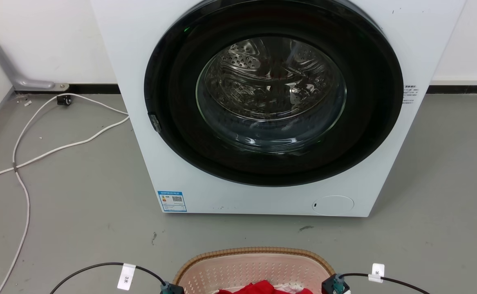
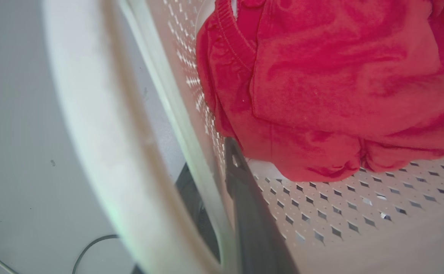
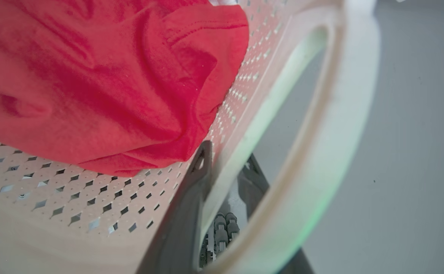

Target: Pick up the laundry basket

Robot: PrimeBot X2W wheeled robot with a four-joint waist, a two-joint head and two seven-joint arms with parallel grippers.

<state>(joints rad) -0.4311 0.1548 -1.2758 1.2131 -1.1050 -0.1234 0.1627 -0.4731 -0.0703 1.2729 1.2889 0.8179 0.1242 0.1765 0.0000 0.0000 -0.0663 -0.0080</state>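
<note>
Basket [image 1: 258,265]: my left claw [image 2: 208,156] and right claw [image 3: 228,152] each straddle a side wall by its handle [image 2: 92,133], for a level lift; whether they're clenched I cannot tell.

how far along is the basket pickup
Done: both grippers are at the laundry basket. In hand: the left gripper and right gripper each straddle a side wall, one finger inside, one outside; a firm clamp can't be confirmed. Left: the lift; nothing shows it off the floor yet.
</note>
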